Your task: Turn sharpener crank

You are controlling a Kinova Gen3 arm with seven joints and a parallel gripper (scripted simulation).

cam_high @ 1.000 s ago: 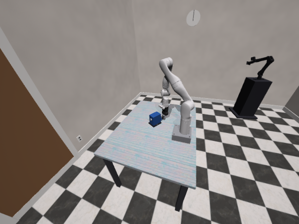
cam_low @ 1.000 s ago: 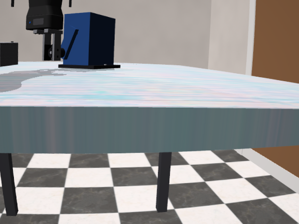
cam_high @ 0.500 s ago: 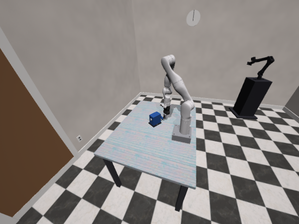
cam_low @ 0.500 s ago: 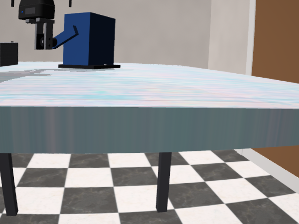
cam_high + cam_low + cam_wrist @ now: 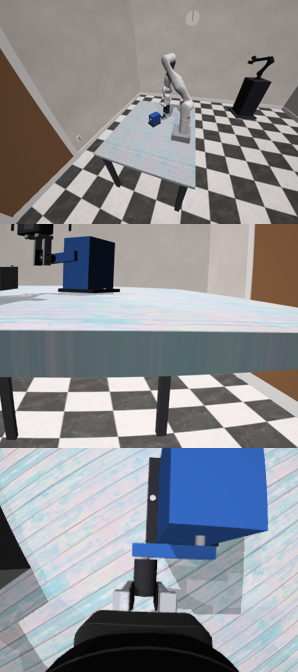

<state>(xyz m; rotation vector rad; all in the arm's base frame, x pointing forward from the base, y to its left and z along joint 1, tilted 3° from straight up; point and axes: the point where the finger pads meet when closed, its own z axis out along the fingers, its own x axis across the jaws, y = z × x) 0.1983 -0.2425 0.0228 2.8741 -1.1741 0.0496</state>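
Note:
The sharpener [image 5: 155, 119] is a blue box on a black base plate, standing on the far part of the table. It also shows in the exterior view [image 5: 89, 264] and the wrist view [image 5: 213, 474]. Its blue crank arm [image 5: 65, 257] sticks out roughly level from the side, ending in a dark handle [image 5: 145, 572]. My gripper [image 5: 42, 255] comes down from above and is shut on that crank handle. It shows in the top view [image 5: 165, 115] and in the wrist view [image 5: 144, 600], right beside the sharpener.
The arm's grey base [image 5: 181, 135] stands on the table's right side. It shows as a dark box [image 5: 9, 277] at the left in the exterior view. A black pedestal with a second arm [image 5: 252, 98] stands on the floor far right.

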